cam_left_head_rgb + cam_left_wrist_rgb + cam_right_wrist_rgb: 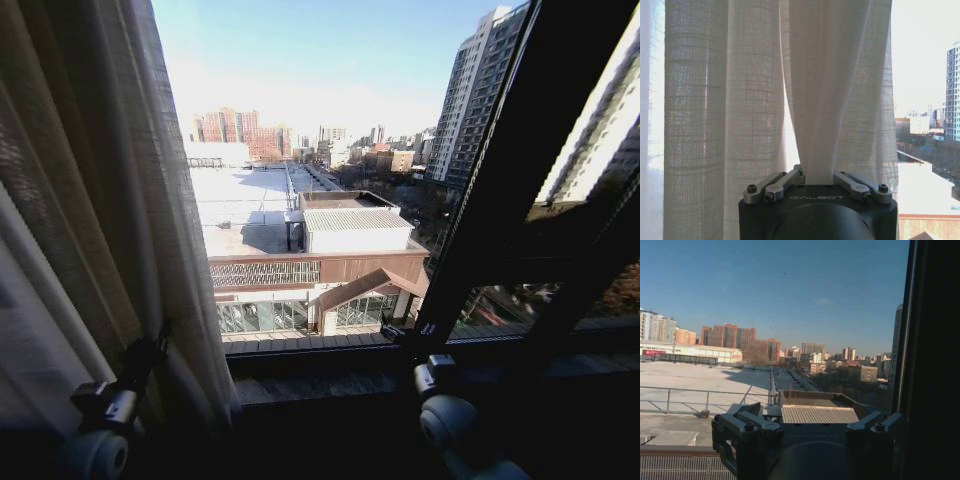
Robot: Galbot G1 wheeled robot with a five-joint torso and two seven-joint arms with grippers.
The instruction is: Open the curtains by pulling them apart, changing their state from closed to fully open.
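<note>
A sheer white pleated curtain point(90, 200) hangs bunched at the left side of the window. My left gripper point(150, 350) is low on its inner edge. In the left wrist view the curtain point(755, 100) has a fold pinched between the fingers of the left gripper point(817, 177), which is shut on the fabric. My right gripper point(397, 335) is held up in front of the bare glass, just left of a dark window frame bar point(490, 200). In the right wrist view the right gripper point(815, 417) is open with nothing between its fingers point(747, 422).
The glass in the middle is uncovered and looks out on rooftops and towers. The dark window frame bar point(935, 365) stands close beside the right gripper. A dark window sill point(320, 385) runs below both grippers.
</note>
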